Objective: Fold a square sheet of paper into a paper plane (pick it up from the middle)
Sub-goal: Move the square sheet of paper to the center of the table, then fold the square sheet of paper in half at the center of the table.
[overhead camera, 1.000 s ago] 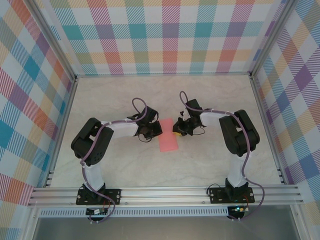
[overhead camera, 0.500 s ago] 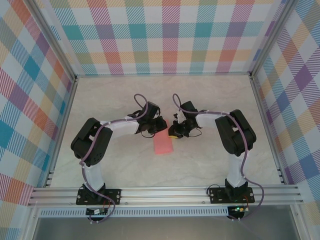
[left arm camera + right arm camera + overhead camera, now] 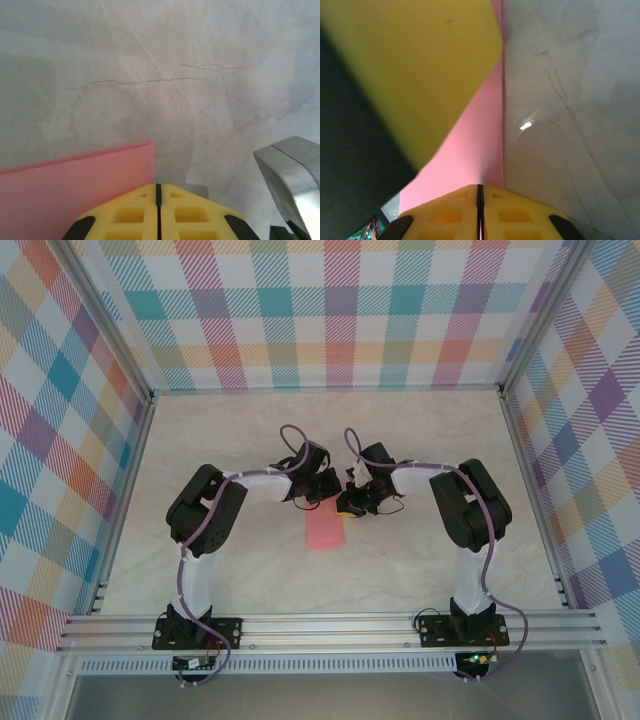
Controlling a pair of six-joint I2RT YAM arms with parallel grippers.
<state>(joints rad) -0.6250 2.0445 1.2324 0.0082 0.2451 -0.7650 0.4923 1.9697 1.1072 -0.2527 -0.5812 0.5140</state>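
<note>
The square sheet of paper point(image 3: 325, 531) lies on the marble table as a salmon-pink folded strip, its far end under the two grippers. My left gripper point(image 3: 326, 494) is shut, its yellow fingertips point(image 3: 130, 212) over the paper's point(image 3: 75, 185) right edge. Just right of it my right gripper point(image 3: 347, 508) is also shut. The paper point(image 3: 480, 145) runs flat ahead from its closed tips point(image 3: 520, 215). The left gripper's blurred yellow finger point(image 3: 410, 65) looms at the upper left of the right wrist view. I cannot tell if paper is pinched in either pair of jaws.
Plaid walls and aluminium rails point(image 3: 330, 625) box in the marble table point(image 3: 430, 440). A metal part of the right arm point(image 3: 292, 175) sits close beside the left gripper. Both arms bend inward, wrists nearly touching at mid-table.
The left arm's elbow has swung right and its gripper has closed in on the right gripper. The paper slid a little toward the near left and shows shorter.
</note>
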